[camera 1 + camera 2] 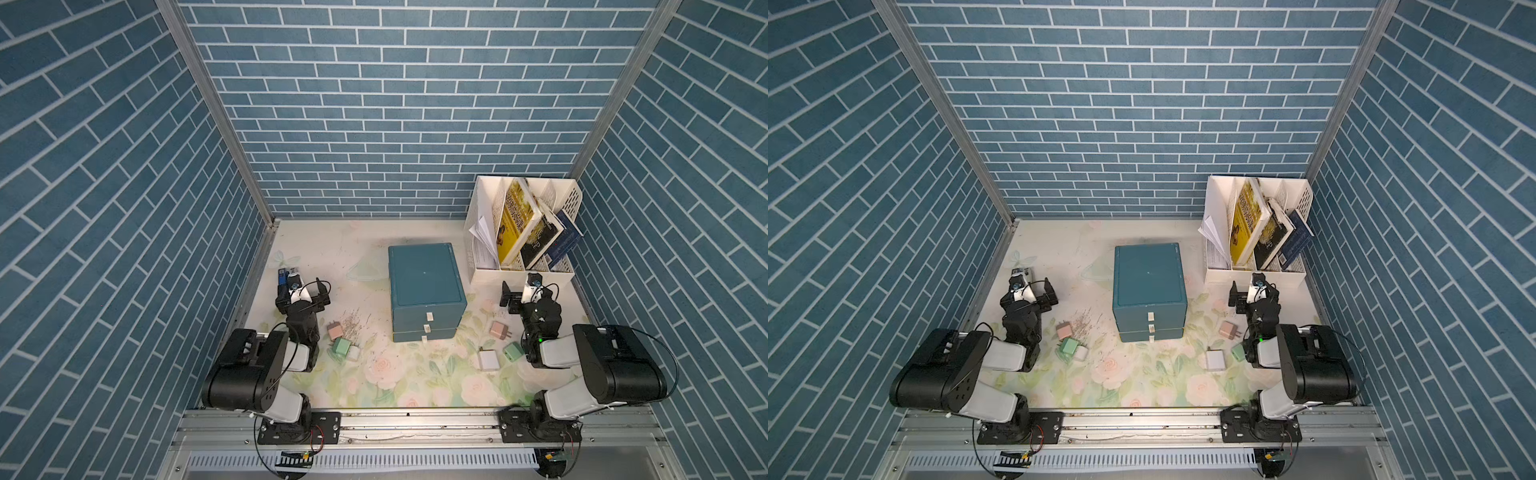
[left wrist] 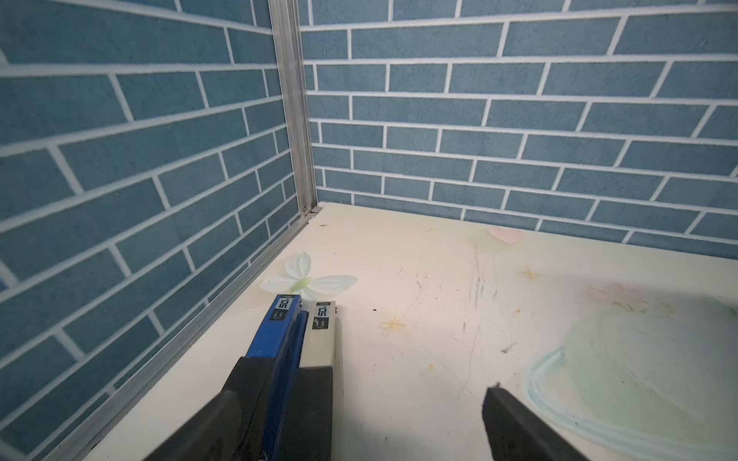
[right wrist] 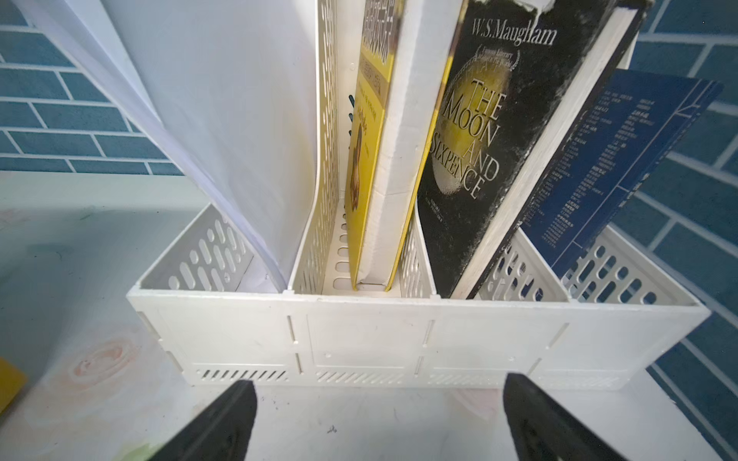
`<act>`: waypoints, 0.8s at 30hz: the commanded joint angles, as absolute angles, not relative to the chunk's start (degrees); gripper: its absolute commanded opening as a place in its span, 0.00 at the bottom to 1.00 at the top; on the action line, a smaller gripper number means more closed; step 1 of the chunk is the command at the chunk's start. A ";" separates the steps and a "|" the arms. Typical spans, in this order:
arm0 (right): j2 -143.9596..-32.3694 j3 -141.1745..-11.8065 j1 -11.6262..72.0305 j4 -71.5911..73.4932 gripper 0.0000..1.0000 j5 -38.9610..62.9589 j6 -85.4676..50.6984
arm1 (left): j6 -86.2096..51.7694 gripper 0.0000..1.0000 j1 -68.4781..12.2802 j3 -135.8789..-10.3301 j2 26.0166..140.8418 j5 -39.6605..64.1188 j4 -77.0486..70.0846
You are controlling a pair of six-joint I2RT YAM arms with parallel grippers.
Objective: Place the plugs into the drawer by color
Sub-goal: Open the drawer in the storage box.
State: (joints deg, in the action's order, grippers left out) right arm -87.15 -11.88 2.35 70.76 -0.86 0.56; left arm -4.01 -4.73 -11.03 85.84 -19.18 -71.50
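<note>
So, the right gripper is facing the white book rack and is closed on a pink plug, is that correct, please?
Not quite. The right gripper does face the white book rack, but it is open and empty: the right wrist view shows only bare table between its jaws. The nearest pink plug lies on the table, as a top view shows.

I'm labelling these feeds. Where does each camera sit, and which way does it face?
Top views: high over the front, looking down; both arms, drawer, plugs, rack.
Left wrist: faces the back left corner, staplers; the open left gripper shows.
Right wrist: faces the rack; the open right gripper shows.
Shared: top and right wrist views both show the rack; top and left wrist, the staplers.
</note>
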 commanded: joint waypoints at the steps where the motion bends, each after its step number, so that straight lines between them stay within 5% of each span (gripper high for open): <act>1: -87.65 -13.00 2.67 72.54 1.00 -1.49 2.55 | -3.38 1.00 -4.37 -11.94 86.11 -18.91 -72.86; 17: -87.01 -13.22 2.72 72.07 1.00 -3.47 2.01 | -3.52 1.00 -4.39 -12.16 86.12 -18.81 -72.51; 20: -76.16 -23.70 2.72 44.46 1.00 -14.81 -3.50 | -3.35 1.00 -4.63 -15.11 83.07 -20.51 -66.28; 24: -70.80 -47.92 2.85 5.10 1.00 -13.57 -19.70 | -13.42 0.98 -3.52 -43.21 79.28 -34.27 -19.51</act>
